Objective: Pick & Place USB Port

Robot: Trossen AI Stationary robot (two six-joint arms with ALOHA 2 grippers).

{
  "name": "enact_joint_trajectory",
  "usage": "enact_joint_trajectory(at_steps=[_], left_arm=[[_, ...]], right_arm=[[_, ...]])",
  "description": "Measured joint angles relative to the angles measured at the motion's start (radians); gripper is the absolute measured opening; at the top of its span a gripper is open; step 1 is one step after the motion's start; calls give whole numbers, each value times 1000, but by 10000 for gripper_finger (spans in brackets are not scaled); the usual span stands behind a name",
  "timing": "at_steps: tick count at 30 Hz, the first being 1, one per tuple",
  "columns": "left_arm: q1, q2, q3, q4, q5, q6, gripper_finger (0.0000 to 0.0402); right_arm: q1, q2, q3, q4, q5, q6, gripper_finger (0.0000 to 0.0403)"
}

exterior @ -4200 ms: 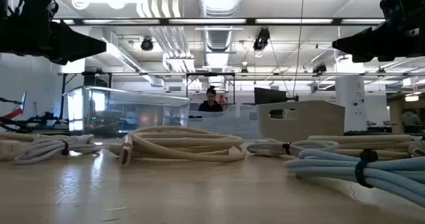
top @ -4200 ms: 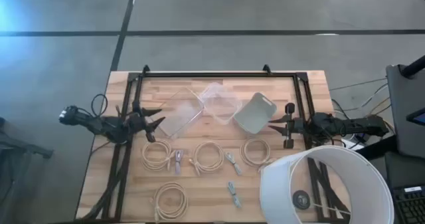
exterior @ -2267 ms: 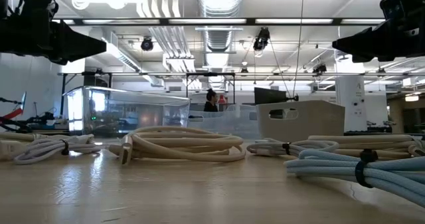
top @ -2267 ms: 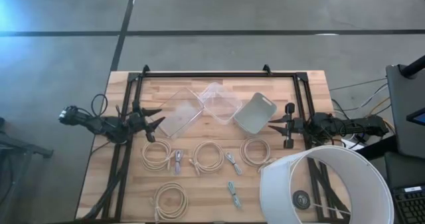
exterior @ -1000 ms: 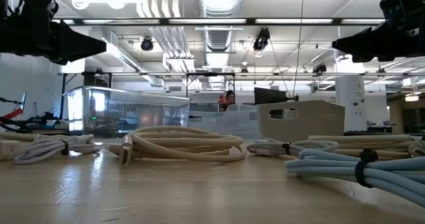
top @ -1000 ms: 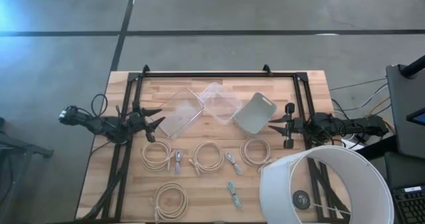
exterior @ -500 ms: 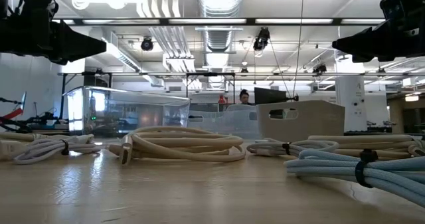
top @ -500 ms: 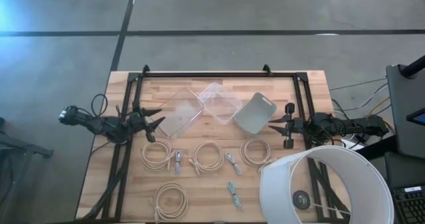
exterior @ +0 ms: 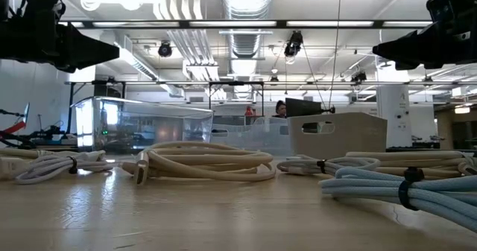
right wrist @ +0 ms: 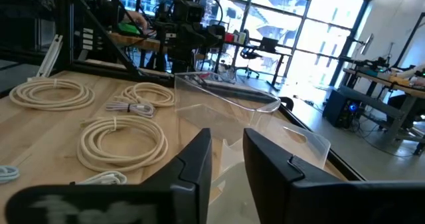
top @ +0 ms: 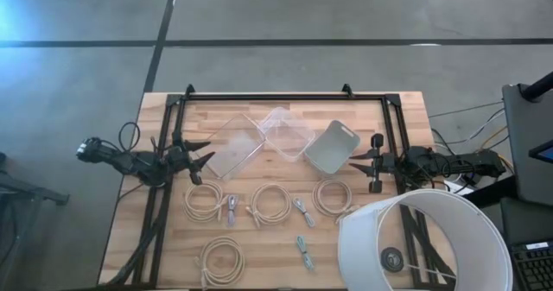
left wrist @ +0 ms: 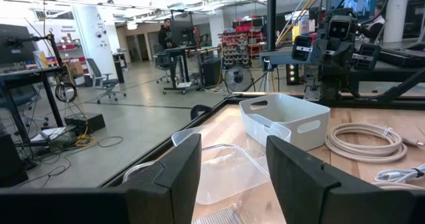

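Your wooden table [top: 285, 248] carries three bins along the back: two clear containers [top: 235, 147] [top: 286, 132] and one pale grey bin [top: 332, 147]. In front lie four cream cable coils [top: 203, 200] [top: 270, 202] [top: 332, 195] [top: 222, 260] and three small grey USB cables [top: 232, 207] [top: 303, 211] [top: 304, 251], all untouched. Your left gripper [top: 200, 153] hovers at the left edge, fingers partly open and empty; your right gripper [top: 361, 163] at the right edge, fingers narrowly apart. A white lampshade [top: 423, 239] crowds the near right corner. Only the person [exterior: 280, 108] in the background has moved since earlier.
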State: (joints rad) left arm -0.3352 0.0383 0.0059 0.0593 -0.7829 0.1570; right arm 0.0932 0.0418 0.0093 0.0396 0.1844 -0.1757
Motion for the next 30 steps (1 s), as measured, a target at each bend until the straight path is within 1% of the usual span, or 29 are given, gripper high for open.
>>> enact_joint_trajectory(at_steps=[4,16,30], left_arm=[[0,0,0,0,0,0,175],[0,0,0,0,0,0,175],[0,0,0,0,0,0,175]], right_arm=[[0,0,0,0,0,0,86],[0,0,0,0,0,0,68],[0,0,0,0,0,0,86]])
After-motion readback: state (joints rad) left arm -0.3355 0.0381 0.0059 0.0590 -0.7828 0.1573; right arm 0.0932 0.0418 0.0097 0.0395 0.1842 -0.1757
